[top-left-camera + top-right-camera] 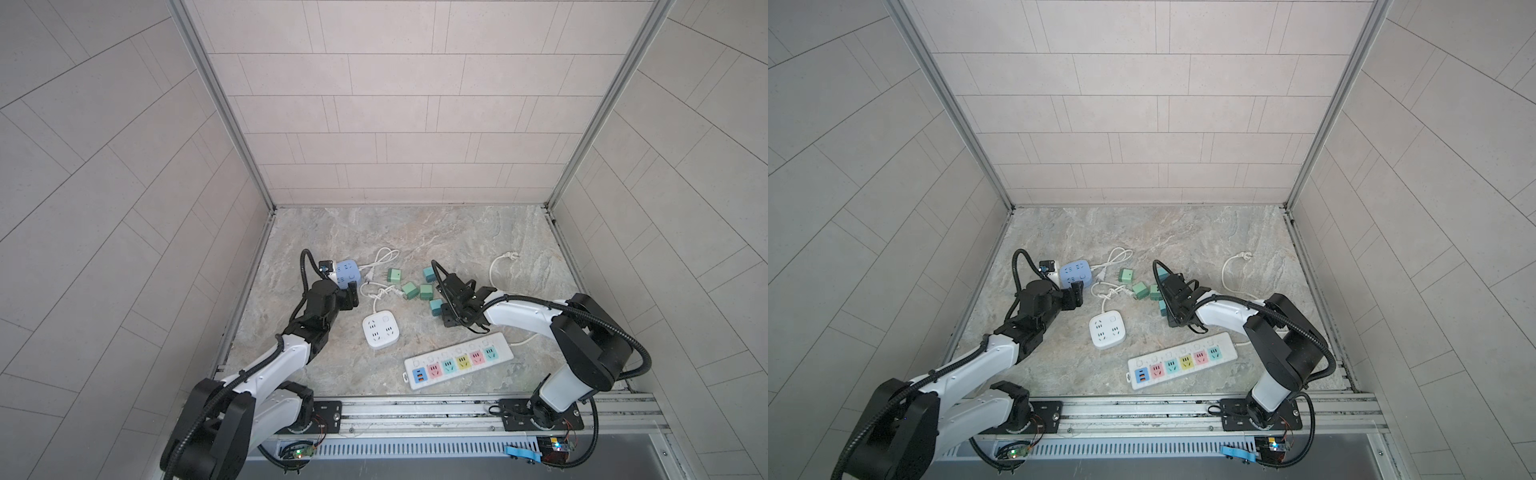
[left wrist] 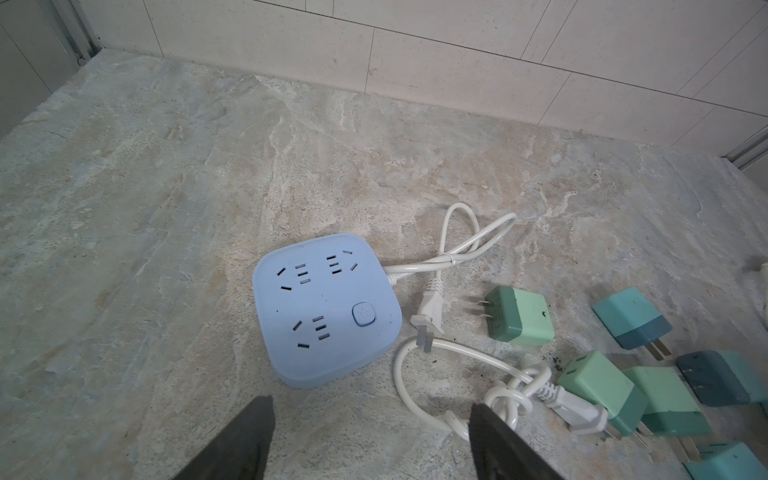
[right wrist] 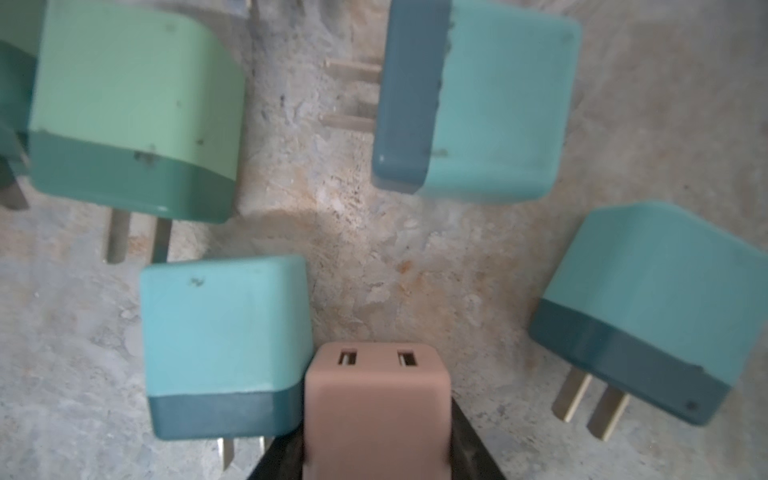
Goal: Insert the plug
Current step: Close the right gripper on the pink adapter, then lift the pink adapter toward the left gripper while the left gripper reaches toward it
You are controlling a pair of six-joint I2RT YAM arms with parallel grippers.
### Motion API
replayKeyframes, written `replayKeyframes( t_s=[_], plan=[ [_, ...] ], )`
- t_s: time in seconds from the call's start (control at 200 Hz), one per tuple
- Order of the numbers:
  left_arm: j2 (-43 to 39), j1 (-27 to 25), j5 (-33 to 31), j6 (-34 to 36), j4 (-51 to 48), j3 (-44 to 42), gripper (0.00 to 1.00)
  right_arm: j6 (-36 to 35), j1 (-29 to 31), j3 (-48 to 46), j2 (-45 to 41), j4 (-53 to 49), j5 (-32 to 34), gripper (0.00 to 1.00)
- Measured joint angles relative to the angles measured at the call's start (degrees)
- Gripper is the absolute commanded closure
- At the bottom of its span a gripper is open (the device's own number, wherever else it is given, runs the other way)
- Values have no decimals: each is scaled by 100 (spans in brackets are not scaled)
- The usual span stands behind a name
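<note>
In the right wrist view my right gripper [image 3: 376, 440] is shut on a pinkish-brown plug [image 3: 376, 395], with two slots showing on its end face. It sits low over the marble floor among several teal and green plugs; one teal plug [image 3: 224, 345] touches its side. In both top views the right gripper [image 1: 445, 316] is beside a teal plug [image 1: 436, 306], and the held plug is hidden there. My left gripper [image 2: 374, 440] stands open with nothing in it, just short of the blue square socket [image 2: 328, 307], also seen as the blue socket [image 1: 347, 274].
A white square socket [image 1: 379, 328] lies mid-floor and a long power strip [image 1: 457, 359] with coloured outlets lies near the front. White cords [image 2: 440, 390] loop between the blue socket and the green plugs [image 1: 410, 289]. Tiled walls enclose three sides.
</note>
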Motion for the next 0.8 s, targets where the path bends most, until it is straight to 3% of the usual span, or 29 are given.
replayKeyframes(
  t_s=[0.125, 0.22, 0.35, 0.545, 0.655, 0.801],
  plan=[
    [15, 0, 28, 2, 0, 20, 23, 4, 0, -142, -131, 118, -9, 65],
    [-4, 2, -83, -122, -7, 22, 14, 4, 4, -275, -365, 48, -35, 70],
    [-149, 90, 48, -501, -50, 26, 13, -28, 63, -289, -990, -79, 151, 75],
    [-225, 160, 1207, -1172, -398, 376, 25, -157, 153, -549, -2369, 236, 549, 81],
    [-133, 157, 1875, -1250, -695, 728, 34, -286, 247, -1003, -3263, 511, 793, 81],
    [-50, 98, 2597, -1193, -1078, 975, 40, -664, 518, -1622, -4439, 918, 1038, 81]
  ],
)
